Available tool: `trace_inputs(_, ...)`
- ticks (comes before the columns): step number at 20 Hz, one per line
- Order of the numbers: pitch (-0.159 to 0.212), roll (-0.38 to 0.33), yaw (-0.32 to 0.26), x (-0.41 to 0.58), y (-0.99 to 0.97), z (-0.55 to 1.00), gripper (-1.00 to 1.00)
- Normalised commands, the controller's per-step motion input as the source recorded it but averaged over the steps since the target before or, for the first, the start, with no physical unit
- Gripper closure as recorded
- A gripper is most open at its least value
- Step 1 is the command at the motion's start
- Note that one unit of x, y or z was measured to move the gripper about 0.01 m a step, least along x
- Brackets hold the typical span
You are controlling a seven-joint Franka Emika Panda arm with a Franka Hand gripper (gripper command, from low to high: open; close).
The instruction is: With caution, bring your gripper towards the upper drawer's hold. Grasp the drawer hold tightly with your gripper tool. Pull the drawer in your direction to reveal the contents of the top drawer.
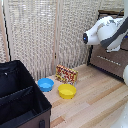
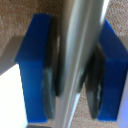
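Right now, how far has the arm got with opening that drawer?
Reaching looks done: in the wrist view the silver drawer hold runs between the gripper's blue fingers, pads at or nearly on it. Gripping is in hand. Pulling remains; the dresser front shows no drawer drawn out.

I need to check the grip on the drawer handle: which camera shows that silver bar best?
The wrist view. There the drawer hold fills the frame as a silver bar running between the claw's two blue fingers, whose dark pads sit right against it. In the exterior view the arm blocks that part of the dresser, so the handle cannot be made out, and the claw's fingers are out of the picture.
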Motion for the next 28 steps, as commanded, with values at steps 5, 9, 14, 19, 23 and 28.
trace_inputs(5, 0.0, -0.01, -0.009, 0.006, 0.55, -0.29, 1.0)
trace_inputs(9, 0.014, 0.0, -0.077, 0.185, 0.95, -0.43, 1.0)
trace_inputs(14, 0.012, 0.0, -0.039, 0.157, 0.98, -0.42, 1.0)
trace_inputs(19, 0.022, 0.002, -0.012, 0.209, 0.98, -0.39, 1.0)
trace_inputs(23, 0.047, 0.0, 0.004, 0.095, 1.0, -0.49, 1.0)
trace_inputs(28, 0.07, 0.0, 0.029, 0.191, 1.0, -0.46, 1.0)
